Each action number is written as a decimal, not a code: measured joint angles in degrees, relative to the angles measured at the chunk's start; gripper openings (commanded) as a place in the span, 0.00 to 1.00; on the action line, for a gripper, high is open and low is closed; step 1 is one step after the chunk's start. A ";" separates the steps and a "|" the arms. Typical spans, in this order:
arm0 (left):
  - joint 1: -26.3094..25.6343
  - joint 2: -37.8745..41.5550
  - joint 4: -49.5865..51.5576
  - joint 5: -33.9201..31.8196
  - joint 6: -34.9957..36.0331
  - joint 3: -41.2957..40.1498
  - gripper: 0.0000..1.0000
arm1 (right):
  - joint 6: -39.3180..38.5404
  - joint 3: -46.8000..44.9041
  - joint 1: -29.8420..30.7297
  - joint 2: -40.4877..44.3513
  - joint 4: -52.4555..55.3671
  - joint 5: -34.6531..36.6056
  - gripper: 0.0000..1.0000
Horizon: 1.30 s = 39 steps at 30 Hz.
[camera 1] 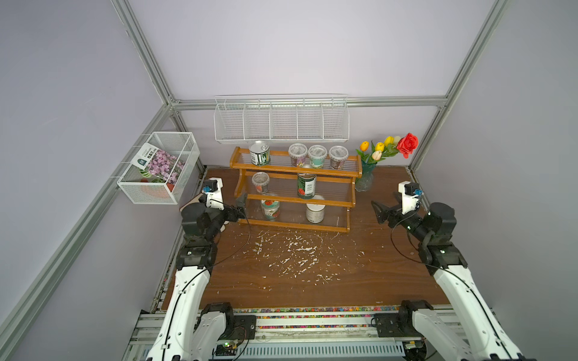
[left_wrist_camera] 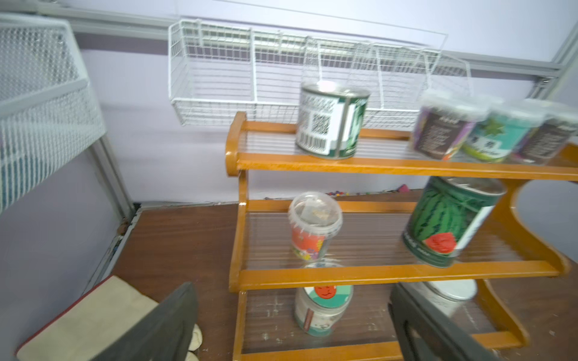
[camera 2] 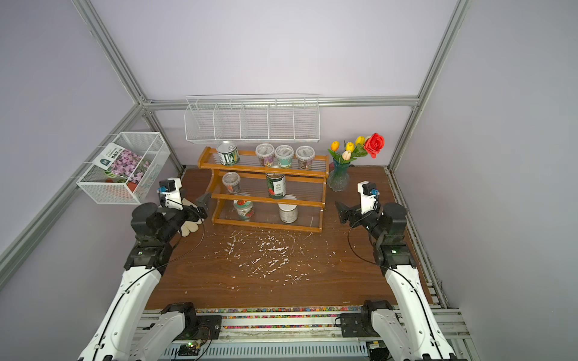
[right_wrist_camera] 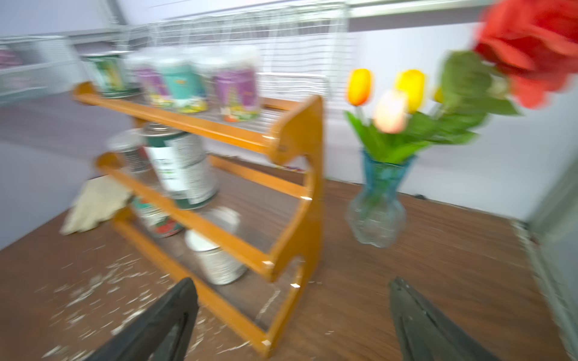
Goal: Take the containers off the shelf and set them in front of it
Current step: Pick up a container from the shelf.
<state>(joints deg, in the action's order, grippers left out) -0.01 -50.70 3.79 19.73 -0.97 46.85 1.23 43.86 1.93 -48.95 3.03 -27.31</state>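
Brown wood-grain tabletop (camera 1: 359,281), white scuffs. Orange-brown three-tier wooden shelf (camera 1: 331,202) holds all eight small containers (camera 1: 306,186). Flanking shelf: left gripper (camera 1: 241,208), right gripper (camera 1: 377,212), both spread wide, empty.

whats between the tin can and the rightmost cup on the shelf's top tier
A purple-labelled cup and a teal-labelled cup, side by side, shown in both top views.

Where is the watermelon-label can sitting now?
In both top views the watermelon-label can stands on the shelf's middle tier, right of centre, with a clear lidded cup to its left and the white-lid jar below.
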 measured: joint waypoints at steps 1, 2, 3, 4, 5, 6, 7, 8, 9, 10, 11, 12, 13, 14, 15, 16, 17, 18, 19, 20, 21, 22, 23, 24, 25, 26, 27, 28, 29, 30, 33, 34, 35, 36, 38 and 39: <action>0.00 -0.81 2.45 1.27 0.28 3.04 1.00 | -0.61 1.79 1.11 0.00 2.75 -1.53 0.98; 0.00 -1.90 4.61 2.49 0.55 6.01 1.00 | -1.18 3.45 2.43 -0.07 5.40 -2.75 0.98; 0.00 -3.13 6.21 3.45 0.79 8.61 1.00 | -1.64 4.79 3.72 -0.13 7.43 -3.50 0.98; 0.00 -4.68 7.76 4.66 1.03 11.52 1.00 | -2.19 6.21 5.27 -0.28 9.60 -4.07 0.98; 0.00 -6.49 9.07 5.81 1.31 14.32 1.00 | -2.62 7.56 6.99 -0.57 11.34 -4.28 0.98; 0.00 -8.20 9.99 6.62 1.55 16.59 0.99 | -2.99 8.74 8.66 -0.92 12.63 -4.20 0.98; 0.00 -10.47 10.86 7.67 1.86 19.41 0.99 | -3.28 10.01 10.49 -1.51 13.81 -4.07 0.98; 0.00 -12.85 11.56 8.68 2.16 22.23 1.00 | -3.54 11.41 12.33 -2.32 14.88 -3.87 0.98; 0.00 -15.10 11.96 9.42 2.40 24.57 0.99 | -3.69 12.59 13.86 -3.19 15.50 -3.63 0.98; 0.00 -17.62 12.41 10.29 2.64 27.26 0.99 | -3.85 13.90 15.47 -4.31 16.09 -3.04 0.98; 0.00 -20.13 12.74 11.10 2.89 29.77 1.00 | -3.91 15.08 16.92 -5.51 16.44 -2.51 0.98; -0.02 -22.18 13.14 11.76 3.06 31.74 0.99 | -3.93 16.11 18.14 -6.67 16.72 -1.79 0.98; -0.13 -24.65 13.70 12.39 3.30 34.27 0.99 | -3.96 17.14 19.41 -7.91 17.03 -0.92 0.98; -0.44 -27.23 14.47 12.94 3.67 36.92 0.99 | -3.98 18.08 20.50 -9.11 17.29 -0.24 0.98; -0.81 -29.53 15.34 13.25 4.17 39.39 1.00 | -3.93 18.82 21.35 -10.08 17.46 0.39 0.98; -1.44 -32.02 16.46 13.42 4.76 42.18 0.99 | -3.87 19.82 22.29 -11.34 17.64 1.18 0.98; -2.23 -34.42 17.44 13.40 5.53 44.85 1.00 | -3.80 20.72 23.06 -12.41 17.64 2.03 0.98; -2.84 -36.17 18.29 13.33 6.10 46.73 1.00 | -3.63 21.40 23.54 -13.22 17.66 2.51 0.98; -3.54 -38.10 19.08 13.22 6.60 48.70 1.00 | -3.39 22.34 24.09 -14.21 17.75 3.45 0.98; -4.20 -39.74 19.78 13.09 7.06 50.18 1.00 | -3.08 23.37 24.52 -15.21 17.75 4.20 0.98; -4.63 -41.07 20.70 12.81 7.48 51.36 1.00 | -2.89 24.11 24.83 -15.89 17.75 4.85 0.98; -5.01 -42.38 21.66 12.26 7.93 52.59 1.00 | -2.60 24.94 25.14 -16.63 17.68 5.38 0.98; -5.27 -43.56 22.32 11.58 8.41 53.59 0.99 | -2.34 25.59 25.42 -17.25 17.57 6.01 0.98; -5.33 -44.57 23.08 11.06 8.74 54.47 1.00 | -2.25 25.99 25.57 -17.57 17.53 6.29 0.98; -5.40 -45.46 23.65 10.56 9.05 55.30 1.00 | -2.08 26.40 25.79 -17.97 17.51 6.64 0.98; -5.42 -46.36 24.06 10.12 9.18 56.04 0.99 | -1.97 26.73 25.88 -18.27 17.51 6.84 0.98; -5.42 -47.08 24.41 9.79 9.27 56.57 0.99 | -1.90 26.99 26.01 -18.51 17.49 7.02 0.98; -5.42 -47.76 24.76 9.51 9.31 57.09 0.99 | -1.86 27.30 26.12 -18.78 17.51 7.26 0.98; -5.42 -48.33 25.03 9.35 9.31 57.51 0.99 | -1.73 27.54 26.18 -19.04 17.46 7.37 0.98; -5.51 -48.83 25.27 9.38 9.31 57.94 0.99 | -1.68 27.80 26.21 -19.28 17.42 7.39 0.98; -5.92 -50.64 25.57 9.70 9.31 60.02 0.98 | -1.33 28.81 26.23 -20.46 17.31 7.37 0.97; -6.08 -51.19 25.66 9.92 9.31 60.61 0.97 | -1.11 29.18 26.23 -20.94 17.27 7.39 0.97; -6.21 -51.67 25.68 10.19 9.29 61.00 0.97 | -0.85 29.46 26.23 -21.44 17.07 7.39 0.97; -6.36 -51.98 25.70 10.34 9.29 61.26 0.96 | -0.61 29.68 26.23 -21.88 16.87 7.37 0.97; -6.58 -52.76 25.73 10.64 9.29 61.77 0.94 | -0.24 30.23 26.23 -22.80 16.83 7.37 0.97; -6.73 -53.20 25.81 10.82 9.27 62.16 0.93 | -0.09 30.45 26.23 -23.19 16.79 7.37 0.97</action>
<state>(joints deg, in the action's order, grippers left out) -6.74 -103.90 29.61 30.55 8.29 109.01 1.15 74.30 28.16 -72.14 19.81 -19.94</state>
